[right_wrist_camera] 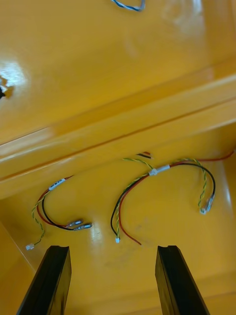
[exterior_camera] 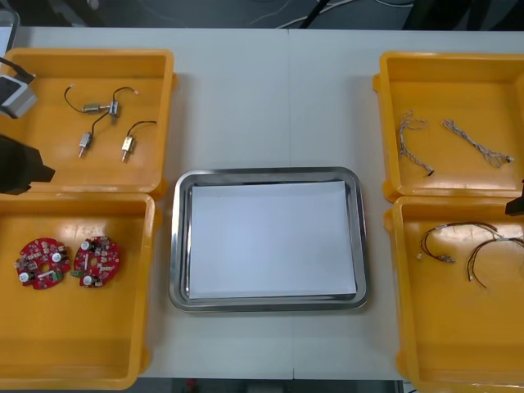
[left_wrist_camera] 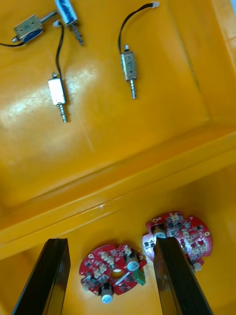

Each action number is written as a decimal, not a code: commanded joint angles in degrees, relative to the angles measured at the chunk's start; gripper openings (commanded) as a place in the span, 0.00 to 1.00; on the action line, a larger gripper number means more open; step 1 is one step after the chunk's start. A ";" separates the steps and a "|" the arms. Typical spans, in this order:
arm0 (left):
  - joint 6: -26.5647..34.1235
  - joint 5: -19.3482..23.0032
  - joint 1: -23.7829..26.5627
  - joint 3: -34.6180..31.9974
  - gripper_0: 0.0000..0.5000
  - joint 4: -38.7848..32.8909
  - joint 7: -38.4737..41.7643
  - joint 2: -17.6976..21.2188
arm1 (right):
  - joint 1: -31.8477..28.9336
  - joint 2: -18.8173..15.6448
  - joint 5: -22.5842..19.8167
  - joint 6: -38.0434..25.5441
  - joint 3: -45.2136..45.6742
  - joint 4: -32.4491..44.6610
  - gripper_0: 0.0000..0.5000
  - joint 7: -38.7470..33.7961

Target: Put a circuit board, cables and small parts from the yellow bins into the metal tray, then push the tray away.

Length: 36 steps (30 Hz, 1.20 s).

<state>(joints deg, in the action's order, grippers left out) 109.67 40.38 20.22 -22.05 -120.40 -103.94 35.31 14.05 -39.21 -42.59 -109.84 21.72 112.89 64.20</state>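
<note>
Our left gripper (left_wrist_camera: 110,242), fingers apart, hangs over the edge between the two left yellow bins. A round red circuit board (left_wrist_camera: 114,274), flat and studded with small components, lies lower down in the near-left bin, with a second board (left_wrist_camera: 184,231) just beside it. Our right gripper (right_wrist_camera: 114,248), fingers equally apart, hovers above looped red and yellow cables (right_wrist_camera: 153,172).

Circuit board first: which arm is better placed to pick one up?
Left. The left gripper hangs with jaws open near the circuit boards; the right gripper hovers over cables instead.
</note>
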 commanded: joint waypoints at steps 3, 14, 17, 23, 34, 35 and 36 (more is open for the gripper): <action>0.33 0.58 -8.35 -3.09 1.00 -2.04 6.82 6.70 | -4.12 -2.54 0.05 -0.16 -1.33 0.58 1.00 -7.69; 0.33 4.44 -20.65 -11.88 1.00 -7.22 20.18 7.14 | -7.37 -2.45 0.05 0.77 -5.64 0.66 1.00 -15.25; 0.33 4.27 -24.79 -13.64 1.00 -8.89 24.66 6.44 | -8.34 -2.19 0.49 3.23 -6.52 0.66 1.00 -15.16; -0.95 0.93 -30.06 -13.72 1.00 -11.09 29.59 4.15 | -9.83 -0.70 1.37 6.21 -6.69 0.66 1.00 -14.02; -4.20 -6.72 -27.42 -9.07 1.00 -12.06 32.93 -3.67 | -12.21 -0.52 3.04 13.16 -11.09 0.58 1.00 -12.26; -4.64 -7.60 -26.98 -8.10 1.00 -12.06 33.28 -4.20 | -12.21 -0.43 2.95 13.25 -11.27 0.40 1.00 -12.17; -5.08 -8.04 -26.54 -7.13 1.00 -12.06 33.63 -4.55 | -12.21 -0.43 2.87 13.42 -11.44 -0.04 1.00 -11.91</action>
<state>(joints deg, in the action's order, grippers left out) 106.05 34.27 -8.40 -32.50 -130.90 -75.68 32.74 3.02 -39.24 -40.05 -97.16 11.47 112.85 50.54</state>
